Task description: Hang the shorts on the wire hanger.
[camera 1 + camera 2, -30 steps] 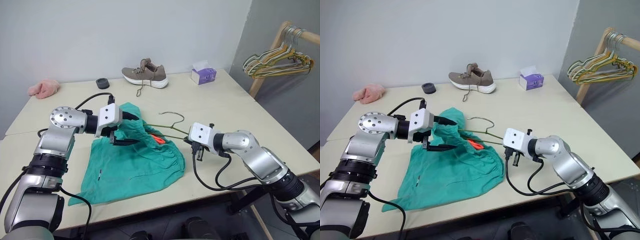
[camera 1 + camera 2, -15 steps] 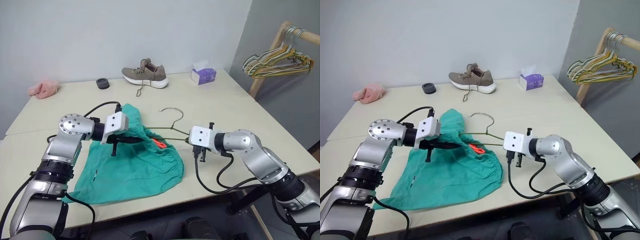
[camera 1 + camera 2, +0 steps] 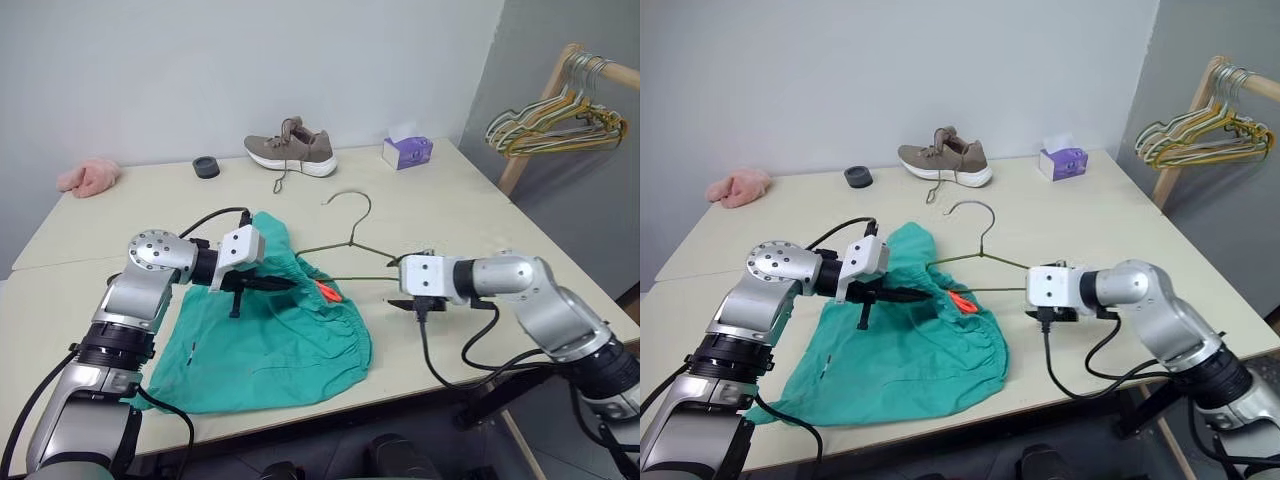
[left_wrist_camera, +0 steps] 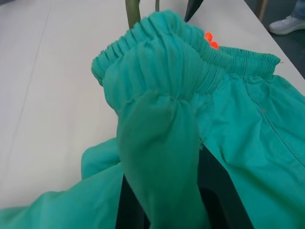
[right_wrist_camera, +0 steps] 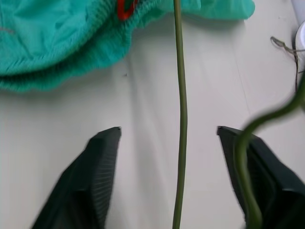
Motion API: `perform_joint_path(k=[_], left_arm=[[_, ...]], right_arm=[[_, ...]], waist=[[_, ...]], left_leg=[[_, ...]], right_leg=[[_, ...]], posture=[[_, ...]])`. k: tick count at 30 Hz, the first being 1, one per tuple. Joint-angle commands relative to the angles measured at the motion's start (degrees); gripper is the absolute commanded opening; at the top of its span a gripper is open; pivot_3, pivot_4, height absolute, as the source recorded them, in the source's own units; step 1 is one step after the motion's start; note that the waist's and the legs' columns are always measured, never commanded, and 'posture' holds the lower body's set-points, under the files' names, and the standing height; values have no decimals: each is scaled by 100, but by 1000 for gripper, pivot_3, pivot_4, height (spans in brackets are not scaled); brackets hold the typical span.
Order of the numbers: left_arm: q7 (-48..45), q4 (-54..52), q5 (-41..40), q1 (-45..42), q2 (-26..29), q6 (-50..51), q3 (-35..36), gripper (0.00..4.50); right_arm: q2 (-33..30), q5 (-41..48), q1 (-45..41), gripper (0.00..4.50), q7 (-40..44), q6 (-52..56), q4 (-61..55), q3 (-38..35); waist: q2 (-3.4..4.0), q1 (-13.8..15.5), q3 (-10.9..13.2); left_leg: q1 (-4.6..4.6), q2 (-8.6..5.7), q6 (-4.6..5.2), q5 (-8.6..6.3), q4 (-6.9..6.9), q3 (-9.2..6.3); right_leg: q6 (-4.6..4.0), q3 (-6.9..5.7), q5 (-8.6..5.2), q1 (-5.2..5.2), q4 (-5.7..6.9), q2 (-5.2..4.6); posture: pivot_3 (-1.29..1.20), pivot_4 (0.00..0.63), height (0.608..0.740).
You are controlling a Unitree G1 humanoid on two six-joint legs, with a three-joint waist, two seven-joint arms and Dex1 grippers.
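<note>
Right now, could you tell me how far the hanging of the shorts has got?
Partly done. One end of the wire hanger is already tucked into the waistband of the shorts. In hand: the left gripper is shut on the gathered waistband, while the right gripper has its fingers open around the hanger's wire. Left: the hanger's other end lies outside the cloth, and the shorts lie on the table.

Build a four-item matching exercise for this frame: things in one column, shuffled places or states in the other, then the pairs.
Things:
1. left gripper
2. right gripper
3. shoe
4. tissue box

States or places:
a. far edge of the table, near the black puck
b. shut on the shorts at the waistband
c. far right corner of the table
d. open, the wire hanger between its fingers

Pairs: 1-b, 2-d, 3-a, 4-c
</note>
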Motion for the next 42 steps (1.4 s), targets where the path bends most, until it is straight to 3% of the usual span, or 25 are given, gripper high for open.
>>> perform_joint_path(k=[1,5,9,13,18,25,32,42], left_arm=[[221,40,-194,-96,5,252,262,2],[282,42,-289,-100,-31,425,307,0],[496,77,-387,-176,-168,500,396,0],[616,52,-487,-263,-268,627,461,0],[645,-47,-574,-333,-283,735,438,0],[670,-91,-619,-483,-329,811,465,0],[854,6,-665,-713,-427,785,582,0],[1275,-494,-1105,-310,-347,1360,1046,0]], right_arm=[[-407,105,149,4500,97,-68,99,-633],[-732,198,526,4500,19,43,149,-1102],[-394,1456,1071,4500,169,1793,-858,-1661],[326,2425,1551,4500,-339,3537,-1807,-1762],[1620,2976,1771,4500,-1328,5035,-2017,-1616],[2651,3006,1411,4500,-2202,5521,-1221,-1513],[3133,2928,1234,4500,-2706,5404,-569,-1334],[3416,2092,1201,1094,-3589,3634,119,-1248]], waist=[[0,2,0],[-1,0,0],[-3,-30,-2],[-4,-81,-3],[-3,-105,-7],[-3,-112,-8],[-1,-116,-9],[0,-120,-10]], left_leg=[[0,0,0,0,0,0],[2,0,0,0,-1,1],[4,2,0,0,-1,1],[2,4,0,0,-1,-9],[0,1,0,0,-1,-15],[0,-1,0,0,-1,-14],[-2,-2,0,0,-2,-15],[-2,-2,0,0,-3,-14]], right_leg=[[0,-1,0,0,0,0],[0,-1,0,2,0,0],[0,1,0,3,2,1],[0,-4,0,3,4,3],[0,-5,0,2,3,1],[0,-4,0,1,2,0],[0,-5,0,0,2,0],[0,-3,0,-1,3,-1]], posture=[[-239,0,740],[-252,0,740],[-259,0,740],[-259,0,740],[-259,0,740],[-254,0,740],[-250,0,740],[-229,0,740]])
